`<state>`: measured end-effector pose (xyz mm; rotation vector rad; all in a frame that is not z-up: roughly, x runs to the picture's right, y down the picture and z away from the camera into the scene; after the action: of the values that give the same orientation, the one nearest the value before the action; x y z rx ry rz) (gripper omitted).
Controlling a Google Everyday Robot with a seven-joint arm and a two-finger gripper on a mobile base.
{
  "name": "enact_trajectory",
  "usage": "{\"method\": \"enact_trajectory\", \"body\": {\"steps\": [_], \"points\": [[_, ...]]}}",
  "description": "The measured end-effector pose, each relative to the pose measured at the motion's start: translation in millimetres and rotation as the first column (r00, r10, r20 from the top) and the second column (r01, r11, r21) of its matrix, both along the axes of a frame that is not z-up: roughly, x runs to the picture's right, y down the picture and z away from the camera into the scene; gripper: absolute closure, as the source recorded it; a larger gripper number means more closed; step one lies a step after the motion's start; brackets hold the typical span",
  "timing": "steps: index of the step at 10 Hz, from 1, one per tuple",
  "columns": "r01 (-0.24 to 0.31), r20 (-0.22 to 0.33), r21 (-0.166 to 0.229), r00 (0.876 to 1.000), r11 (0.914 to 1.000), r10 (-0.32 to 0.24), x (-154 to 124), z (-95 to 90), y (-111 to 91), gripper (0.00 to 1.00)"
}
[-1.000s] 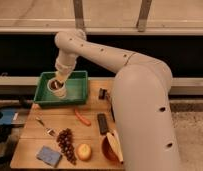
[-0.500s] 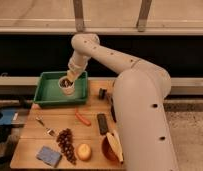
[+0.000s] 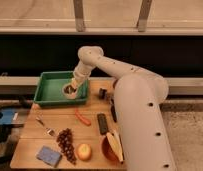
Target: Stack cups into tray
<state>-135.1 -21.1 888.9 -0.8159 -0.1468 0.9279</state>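
The bright green tray sits at the table's back left. A white cup stands upright in the tray's right part, and its inside looks dark; I cannot tell if the dark blue cup is nested in it. No separate blue cup shows. My gripper hangs down from the arm directly over the white cup's rim, touching or nearly touching it. The wrist hides the contact.
On the wooden table: an orange carrot-like piece, a black remote, a small dark object, a fork, grapes, an orange fruit, a blue sponge and a red-brown bowl holding a banana.
My gripper has moved right across the tray, from its middle to its right part. The white cup has shifted right along with it.
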Motion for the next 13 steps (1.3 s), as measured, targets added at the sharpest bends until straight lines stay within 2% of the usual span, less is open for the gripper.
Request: {"method": "enact_trajectory", "body": {"steps": [1, 2, 7, 8, 11, 13], "points": [[-0.006, 0.007, -0.004, 1.000, 1.0000, 0.006, -1, 7.2, 5, 0.79], [-0.010, 0.010, -0.002, 1.000, 0.9999, 0.010, -1, 8.7, 5, 0.71], [0.012, 0.013, -0.002, 1.000, 0.9999, -0.012, -8, 7.3, 0, 0.24], [0.027, 0.010, -0.006, 1.000, 0.9996, -0.027, -12, 6.9, 0, 0.20], [0.047, -0.024, -0.007, 0.999, 0.9989, -0.047, -16, 3.2, -3, 0.20], [0.049, -0.041, 0.008, 0.998, 0.9988, -0.049, -15, -3.7, -8, 0.20]]}}
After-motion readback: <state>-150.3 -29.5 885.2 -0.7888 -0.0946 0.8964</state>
